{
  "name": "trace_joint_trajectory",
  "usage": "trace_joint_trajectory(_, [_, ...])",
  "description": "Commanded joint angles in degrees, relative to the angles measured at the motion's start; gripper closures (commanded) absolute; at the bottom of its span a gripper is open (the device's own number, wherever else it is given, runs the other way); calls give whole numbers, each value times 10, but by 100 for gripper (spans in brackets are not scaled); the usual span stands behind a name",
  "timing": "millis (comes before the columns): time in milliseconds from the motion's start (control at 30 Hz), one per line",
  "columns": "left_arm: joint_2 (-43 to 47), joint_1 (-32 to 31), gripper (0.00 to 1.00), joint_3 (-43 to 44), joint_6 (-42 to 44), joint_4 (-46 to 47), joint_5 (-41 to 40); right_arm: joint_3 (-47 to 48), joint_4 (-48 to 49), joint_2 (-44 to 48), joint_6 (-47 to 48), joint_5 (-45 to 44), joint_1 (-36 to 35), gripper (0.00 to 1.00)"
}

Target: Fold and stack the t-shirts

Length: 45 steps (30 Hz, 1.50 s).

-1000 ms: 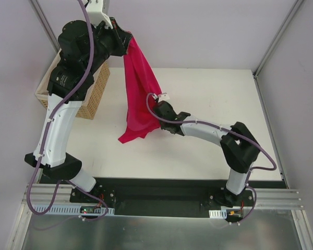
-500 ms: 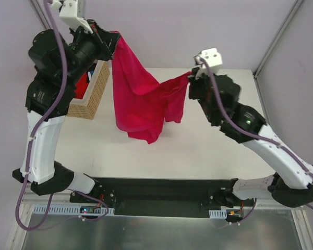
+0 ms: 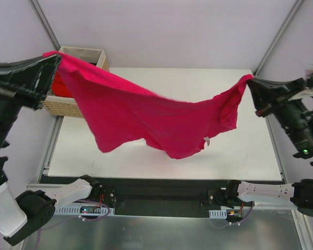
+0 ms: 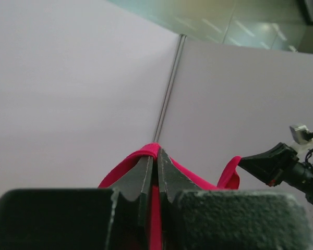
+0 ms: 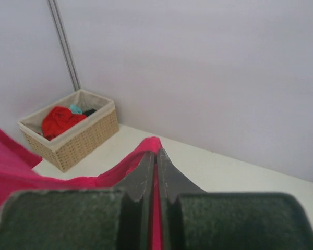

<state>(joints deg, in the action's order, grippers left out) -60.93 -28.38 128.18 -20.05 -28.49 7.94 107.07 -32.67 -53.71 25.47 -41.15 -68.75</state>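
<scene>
Left gripper (image 3: 53, 57) at upper left and right gripper (image 3: 252, 84) at far right each pinch an edge of the crimson-pink t-shirt (image 3: 151, 117). Both arms are raised and spread wide, probably to stretch it flat over the table (image 3: 250, 156) for folding. A red tee (image 5: 60, 120) waits in the wicker basket (image 5: 88, 133), and a neck label (image 3: 206, 140) dangles from the shirt's lower edge.

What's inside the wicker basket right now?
The wicker basket holds a bunched red t-shirt, with slivers of teal cloth and black cloth behind it. Anything beneath them is covered. From above, the crimson t-shirt hides part of it.
</scene>
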Motion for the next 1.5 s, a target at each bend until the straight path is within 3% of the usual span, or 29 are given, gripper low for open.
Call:
trace_joint_trajectory(0, [51, 7, 100, -28, -27, 70, 25, 38, -14, 13, 28, 39, -2, 99])
trace_joint_trajectory(367, [121, 7, 100, -254, -56, 123, -5, -1, 35, 5, 42, 28, -2, 99])
trace_joint_trajectory(467, [103, 7, 100, -245, -59, 135, 12, 25, 34, -9, 45, 42, -3, 99])
trace_joint_trajectory(667, [53, 7, 100, -144, -45, 149, 65, 84, 44, -31, 97, 89, -3, 99])
trace_joint_trajectory(933, [74, 7, 100, -108, -27, 210, 102, 136, 68, -12, 122, 196, -3, 99])
trace_joint_trajectory(1200, [140, 7, 100, -170, -53, 263, 138, 108, 68, 42, 93, 317, -2, 99])
trace_joint_trajectory(1467, [184, 7, 100, -236, -43, 272, 115, 68, 77, 92, 79, 298, 15, 99])
